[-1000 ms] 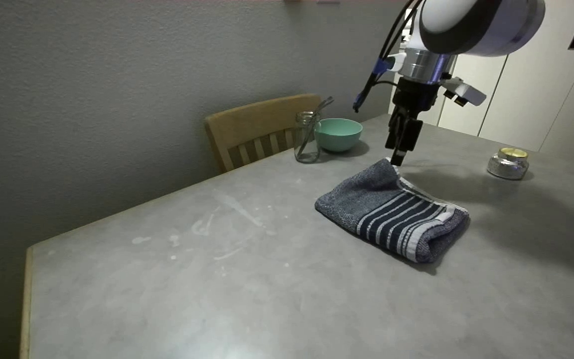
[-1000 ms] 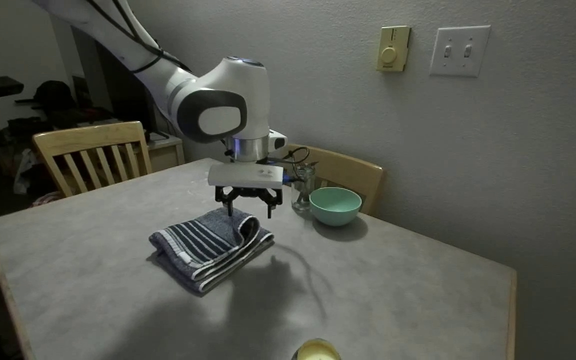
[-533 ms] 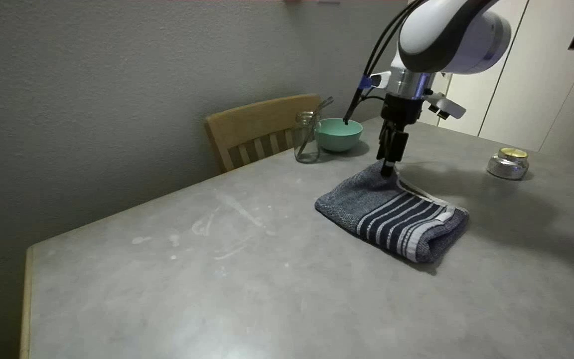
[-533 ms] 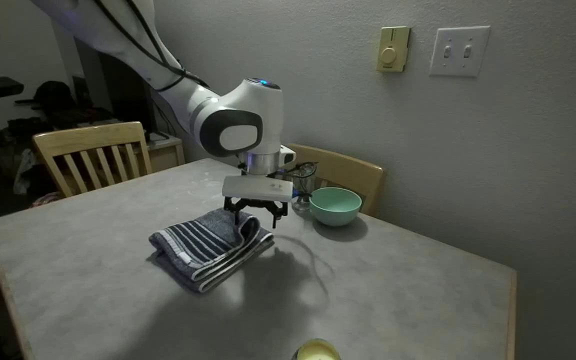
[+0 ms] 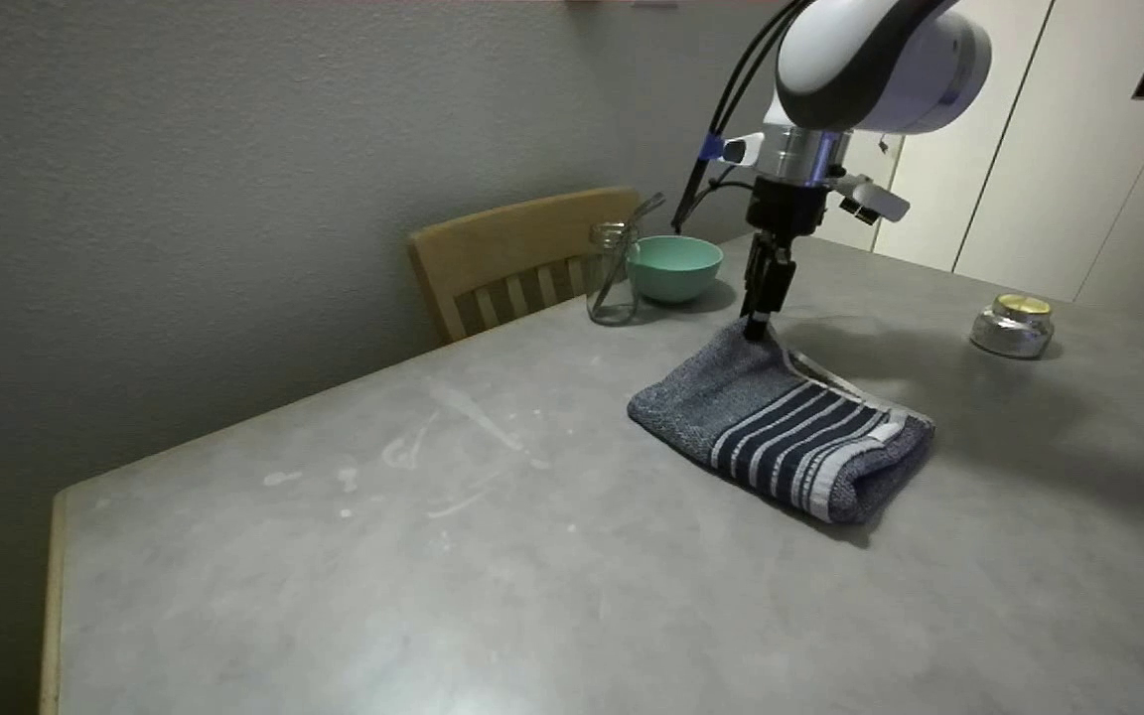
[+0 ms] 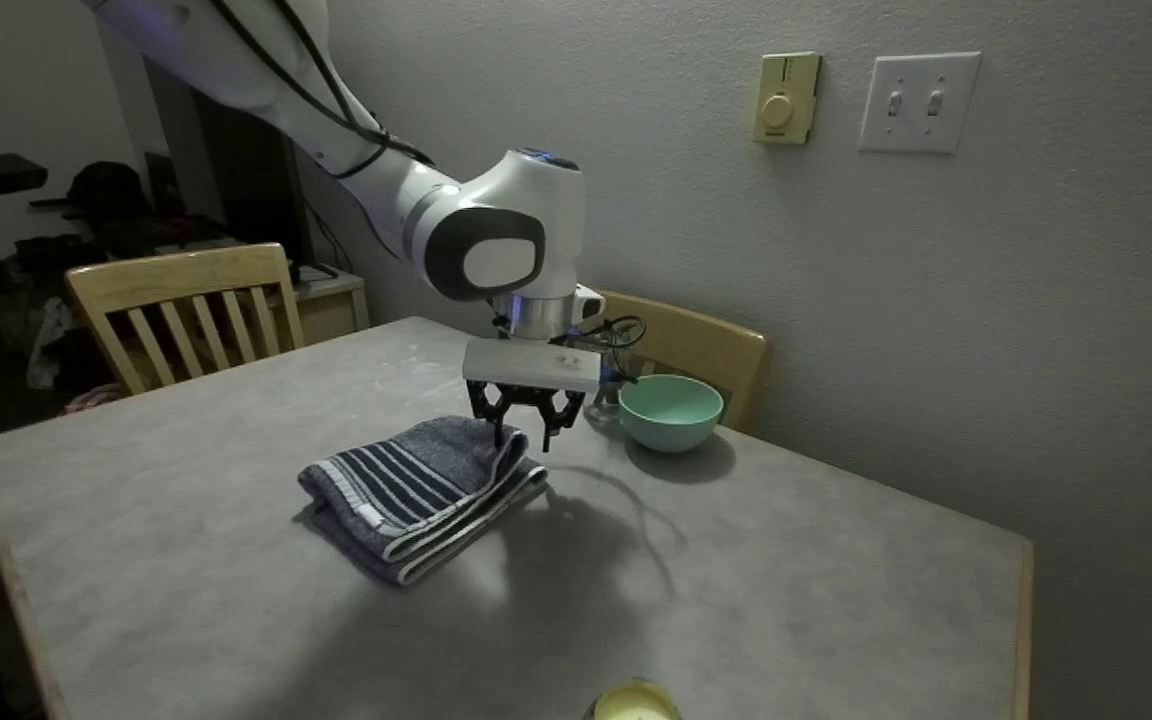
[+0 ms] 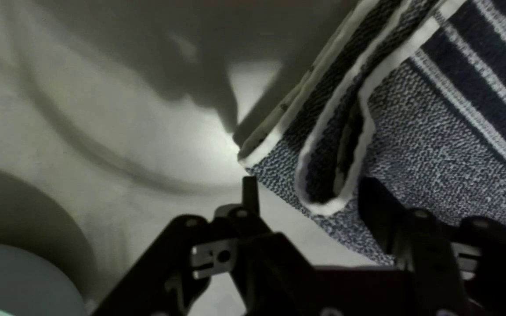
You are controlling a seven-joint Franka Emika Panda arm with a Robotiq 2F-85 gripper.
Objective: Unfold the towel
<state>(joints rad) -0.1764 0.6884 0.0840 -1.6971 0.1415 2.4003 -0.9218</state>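
Observation:
The towel [image 5: 721, 392] lies folded in layers on the table, dark blue-grey with pale stripes and a pale hem. It also shows in an exterior view [image 6: 416, 480] and the wrist view [image 7: 428, 149]. Its top layer curls into a raised, rounded fold at the end near the bowl. My gripper [image 6: 523, 443] points down at this fold, also seen in an exterior view [image 5: 755, 330]. In the wrist view the gripper [image 7: 309, 184] is partly open, with the curled fold between its fingers. One finger is against the towel's outer face; the other is apart, beyond the fold.
A mint green bowl [image 6: 671, 412] stands close beside the gripper, with a glass jar [image 5: 613, 283] holding utensils beside it. A candle jar [image 5: 1013, 328] stands on the table [image 5: 334, 596]. A wooden chair [image 5: 522, 238] and the wall are behind the table edge.
My gripper has come down and moved toward the bowl and jar side. Its fingers have drawn closer together. The towel's raised fold has been pushed the same way; the rest lies still.

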